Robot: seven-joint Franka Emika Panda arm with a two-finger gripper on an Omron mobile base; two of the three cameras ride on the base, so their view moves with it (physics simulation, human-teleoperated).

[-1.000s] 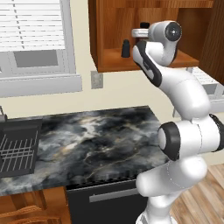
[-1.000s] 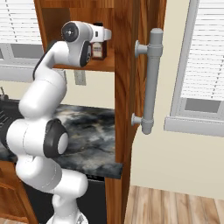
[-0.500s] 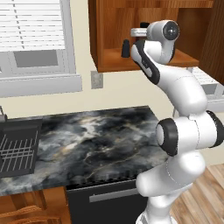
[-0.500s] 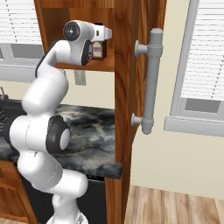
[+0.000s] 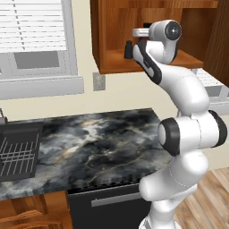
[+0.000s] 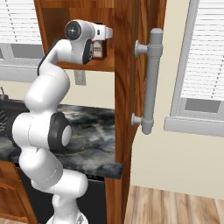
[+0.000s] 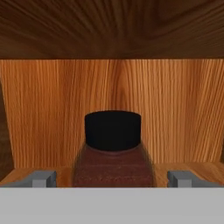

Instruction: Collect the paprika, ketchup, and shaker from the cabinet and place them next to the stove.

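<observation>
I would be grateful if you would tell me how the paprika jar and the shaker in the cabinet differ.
The paprika jar is reddish-brown with a black cap; the shaker is dark all over. The paprika jar stands directly ahead of the open gripper, between its fingertips in the hand view; the shaker stands off to the arm's left, near the shelf's front edge. Both stand upright in the wooden cabinet.

Glossy white rounded arm (image 5: 188, 129), dark joint bands, grey-tipped tool (image 7: 112, 178)
</observation>
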